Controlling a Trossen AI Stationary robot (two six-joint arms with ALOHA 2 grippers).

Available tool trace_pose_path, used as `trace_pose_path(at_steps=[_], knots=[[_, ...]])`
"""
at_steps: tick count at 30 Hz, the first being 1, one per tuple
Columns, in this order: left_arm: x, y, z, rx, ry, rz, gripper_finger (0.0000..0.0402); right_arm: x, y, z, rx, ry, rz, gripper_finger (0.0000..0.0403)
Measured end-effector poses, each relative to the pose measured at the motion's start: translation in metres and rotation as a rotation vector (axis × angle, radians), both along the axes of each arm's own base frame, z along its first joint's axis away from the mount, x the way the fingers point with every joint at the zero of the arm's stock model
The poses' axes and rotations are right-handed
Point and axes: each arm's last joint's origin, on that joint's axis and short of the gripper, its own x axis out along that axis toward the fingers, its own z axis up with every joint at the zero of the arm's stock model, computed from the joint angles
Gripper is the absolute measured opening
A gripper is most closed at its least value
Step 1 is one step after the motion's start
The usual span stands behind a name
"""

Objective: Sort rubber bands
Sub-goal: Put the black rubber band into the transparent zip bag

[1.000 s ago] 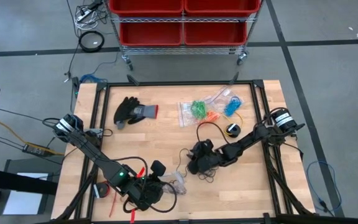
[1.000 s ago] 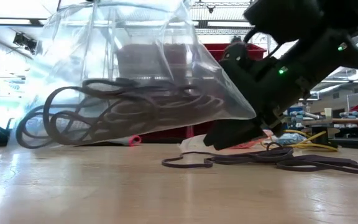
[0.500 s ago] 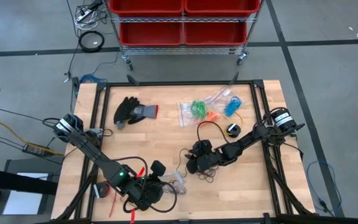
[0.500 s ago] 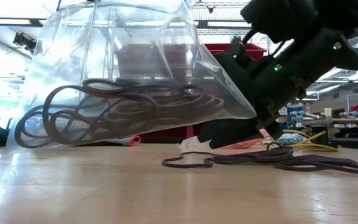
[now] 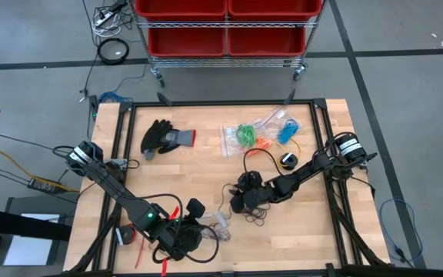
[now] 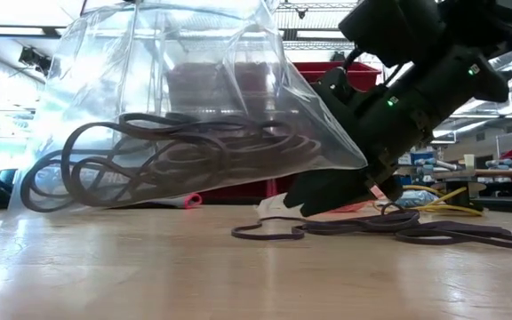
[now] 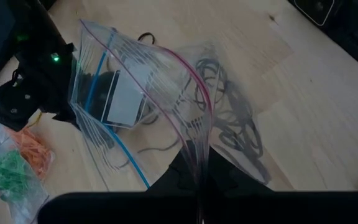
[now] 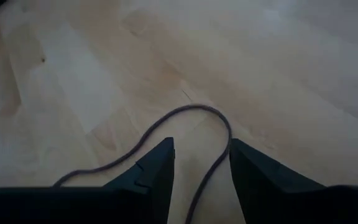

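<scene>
A clear zip bag point(image 7: 148, 93) with black rubber bands point(image 7: 235, 124) inside is near the table's front edge, and my left gripper point(image 7: 199, 186) is shut on it. Its mouth gapes toward my right gripper point(image 8: 201, 165). That gripper is open and low over loose black rubber bands point(image 6: 389, 227) lying on the table, just right of the bag point(image 6: 176, 98). One black band point(image 8: 194, 115) loops ahead of the fingers, and a strand of it runs back between them. Whether the fingers touch it, I cannot tell. My left gripper pinches the bag's open rim point(image 7: 199, 158) between its two fingers, by the pink zip line. The fingers come slanting down from the table's near-left side. The bag stands out ahead of them, mouth held open, and its lower end point(image 6: 38, 191) with the bands hangs just above the tabletop.
At the far middle lie clear bags of green bands point(image 5: 244, 135), orange bands point(image 5: 262, 144) and blue bands point(image 5: 287, 131). A black glove point(image 5: 164, 137) lies far left. A yellow cable point(image 5: 297, 146) and a small black device point(image 5: 287, 160) sit near the right arm.
</scene>
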Motion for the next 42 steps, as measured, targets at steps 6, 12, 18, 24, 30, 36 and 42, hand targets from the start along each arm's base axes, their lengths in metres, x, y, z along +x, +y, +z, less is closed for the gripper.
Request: trace_pose_path(at_steps=[6,12,18,24,30,36,42], knots=[[0.000,0.000,0.000,0.000,0.000,0.000,0.0002,0.009,0.005,0.013,-0.073,-0.146,0.040,0.0144],[0.000,0.000,0.000,-0.001,-0.001,0.000,0.0002,0.015,-0.001,0.015,0.016,-0.157,0.102,0.0143],[0.001,-0.001,0.000,-0.006,-0.008,0.000,0.0002,0.013,-0.015,0.006,0.082,-0.059,0.077,0.0139],[0.001,0.000,0.000,-0.006,-0.007,0.000,0.0002,0.012,-0.025,0.002,0.115,-0.002,0.079,0.0135],[0.001,0.000,0.000,-0.005,-0.007,0.000,0.0002,0.011,-0.026,0.000,0.094,0.028,0.082,0.0072],[0.001,0.000,0.000,-0.005,-0.007,0.001,0.0002,0.008,-0.029,-0.002,0.074,0.070,0.053,0.0007],[0.001,0.000,0.000,-0.004,-0.007,0.001,0.0002,0.003,-0.035,-0.004,0.078,0.122,-0.040,0.0002]])
